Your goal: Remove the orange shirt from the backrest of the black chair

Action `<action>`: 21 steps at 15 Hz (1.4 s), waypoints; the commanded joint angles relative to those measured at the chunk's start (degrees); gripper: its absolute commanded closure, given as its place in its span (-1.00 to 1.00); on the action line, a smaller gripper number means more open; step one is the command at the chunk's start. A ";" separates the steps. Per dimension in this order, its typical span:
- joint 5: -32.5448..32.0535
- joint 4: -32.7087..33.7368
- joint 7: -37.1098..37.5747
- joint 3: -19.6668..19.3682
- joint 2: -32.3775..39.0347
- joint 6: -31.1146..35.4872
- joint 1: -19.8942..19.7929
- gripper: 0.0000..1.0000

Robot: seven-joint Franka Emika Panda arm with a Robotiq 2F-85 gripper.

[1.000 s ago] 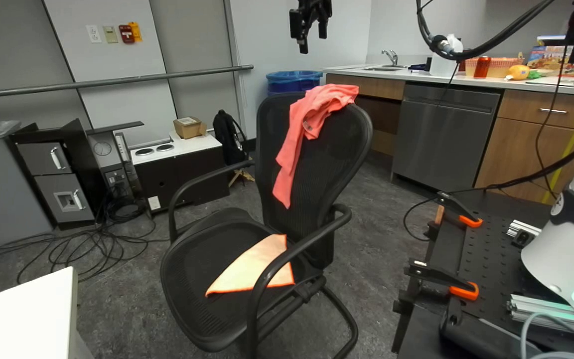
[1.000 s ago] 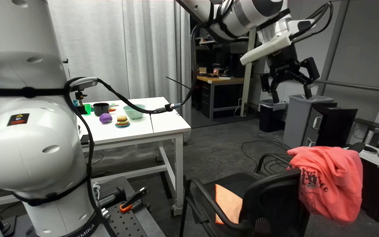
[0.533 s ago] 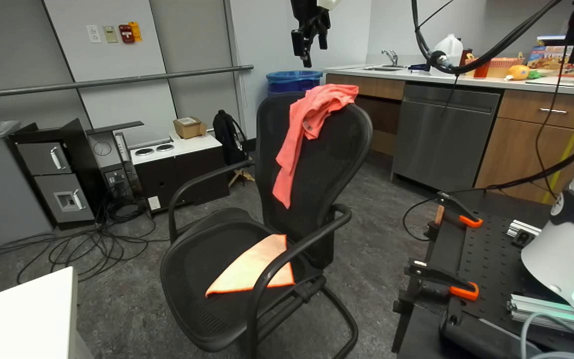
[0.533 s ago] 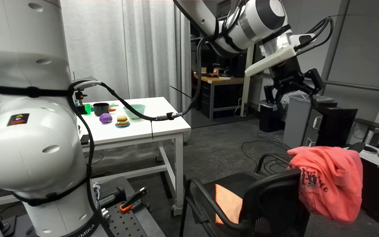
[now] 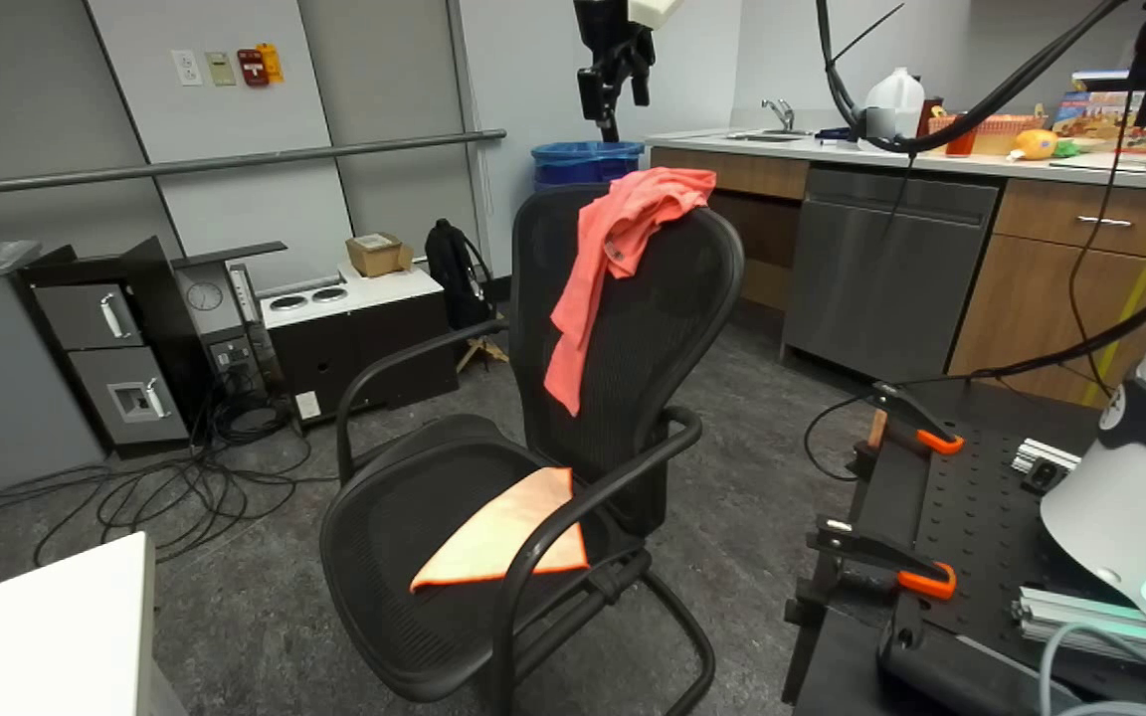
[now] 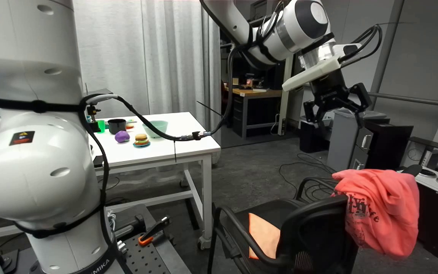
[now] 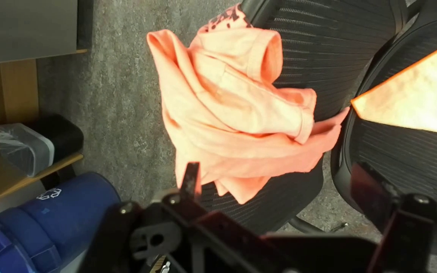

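Orange shirt (image 6: 384, 213) drapes over the backrest (image 5: 672, 298), below and apart from the gripper (image 6: 339, 122), which gapes wide

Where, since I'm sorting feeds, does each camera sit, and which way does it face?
Exterior view: in front of the chair, facing it slightly downward; fingers at top, base at right.
Exterior view: near the arm, facing past it to the table and chair; arm and fingers show.
Wrist view: on the arm's end, facing down at the shirt; fingers at bottom.
Both exterior views share chair, shirt, cloth and fingers.
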 commanded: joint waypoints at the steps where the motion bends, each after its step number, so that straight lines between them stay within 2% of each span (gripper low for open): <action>1: -3.12 1.31 0.56 -0.72 2.88 1.21 1.03 -1.00; 10: -18.99 3.25 3.34 -0.89 10.74 -0.07 3.21 -1.00; 17: -26.22 2.99 4.51 -0.92 16.98 -0.50 4.36 -1.00; 21: -30.29 4.91 7.86 -1.18 19.97 -0.68 4.22 -1.00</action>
